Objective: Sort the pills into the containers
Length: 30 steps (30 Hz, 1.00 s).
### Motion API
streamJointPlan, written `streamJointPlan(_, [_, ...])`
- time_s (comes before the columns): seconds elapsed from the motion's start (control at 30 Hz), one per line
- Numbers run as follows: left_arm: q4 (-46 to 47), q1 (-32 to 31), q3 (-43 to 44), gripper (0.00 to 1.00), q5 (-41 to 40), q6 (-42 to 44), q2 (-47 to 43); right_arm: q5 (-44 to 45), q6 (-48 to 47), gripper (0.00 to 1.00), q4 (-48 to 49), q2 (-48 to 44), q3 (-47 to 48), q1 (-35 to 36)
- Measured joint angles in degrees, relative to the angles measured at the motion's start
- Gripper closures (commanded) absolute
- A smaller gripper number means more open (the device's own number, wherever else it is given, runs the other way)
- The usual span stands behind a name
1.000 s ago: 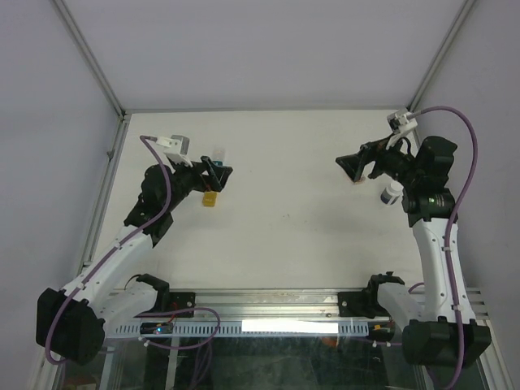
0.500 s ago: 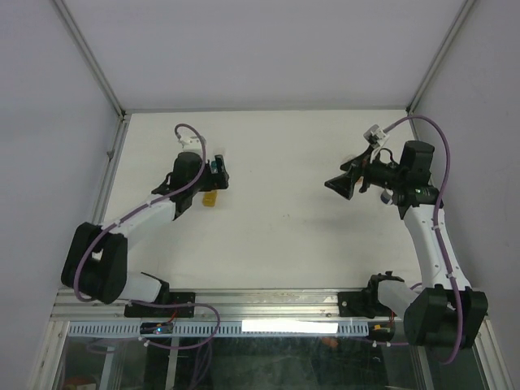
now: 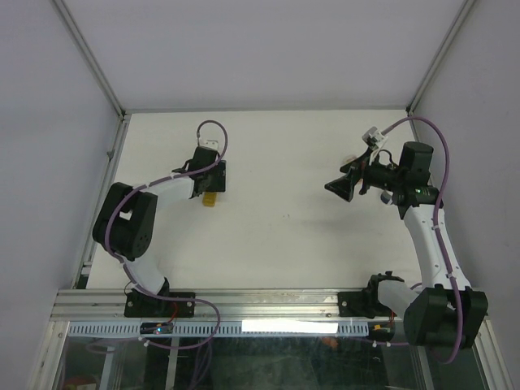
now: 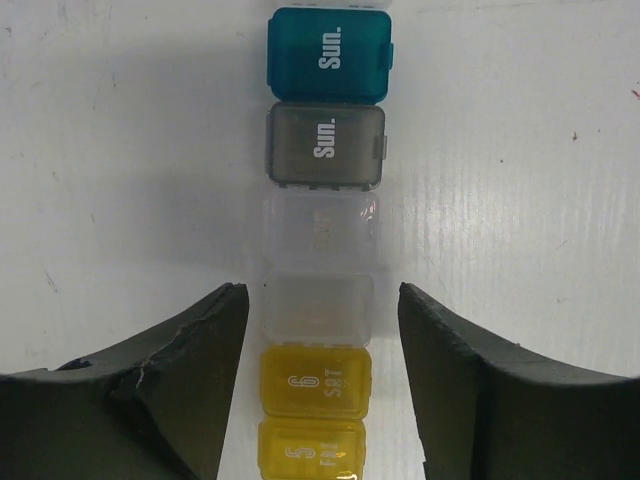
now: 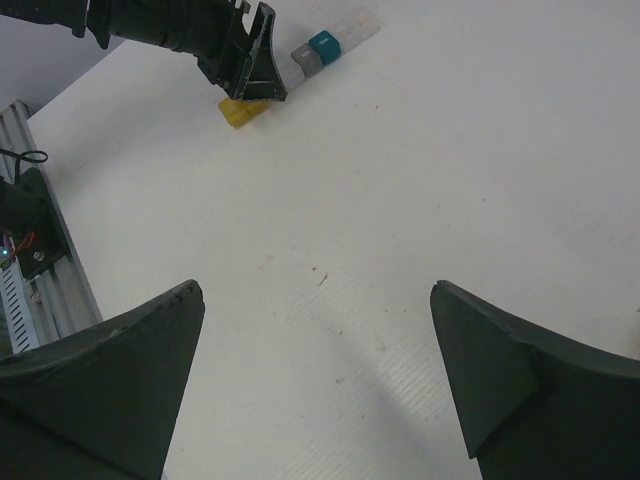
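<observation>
The containers lie in one straight row on the white table: a teal box [image 4: 330, 55], a grey one [image 4: 325, 147], two clear ones [image 4: 320, 228], then two yellow ones [image 4: 316, 382]. My left gripper [image 4: 322, 292] straddles the row at the second clear box and the first yellow one. Its jaws are open, with a thin gap on each side. From above, the left gripper [image 3: 213, 180] covers most of the row, and only a yellow box [image 3: 210, 198] pokes out. My right gripper [image 5: 315, 300] hovers wide open and empty over bare table. No pills are in view.
The right wrist view shows the left arm [image 5: 180, 25] over the row, with the yellow end [image 5: 245, 112] and the teal box [image 5: 324, 44] beside it. The right gripper [image 3: 335, 188] sits far right of the row. Metal frame rails [image 3: 106, 187] border the table.
The left arm has swung onto the row of boxes and its jaws have narrowed around it. The right arm turned slightly leftward early on and has since held still.
</observation>
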Motion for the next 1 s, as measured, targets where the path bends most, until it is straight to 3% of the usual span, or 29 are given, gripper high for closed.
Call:
streamJointPlan(0.3, [-2.08, 0.0, 1.18, 0.57, 2.62, 1.6, 1.36, 0.0, -0.44, 0.01, -0.15, 0.0, 0.0, 0.0])
streamJointPlan(0.57, [-2.01, -2.6, 1.29, 0.59, 8.7, 6.1, 1.07, 0.09, -2.25, 0.01, -1.4, 0.0, 0.02, 0.0])
streamJointPlan(0.8, [0.57, -12.46, -1.03, 0.6, 20.5, 19.12, -1.81, 0.2, -9.68, 0.01, -7.69, 0.0, 1.64, 0.0])
streamJointPlan(1.0, [0.94, -17.31, -1.88, 0.6, 32.57, 33.77, -2.89, -1.14, -20.87, 0.01, -16.13, 0.37, 4.09, 0.0])
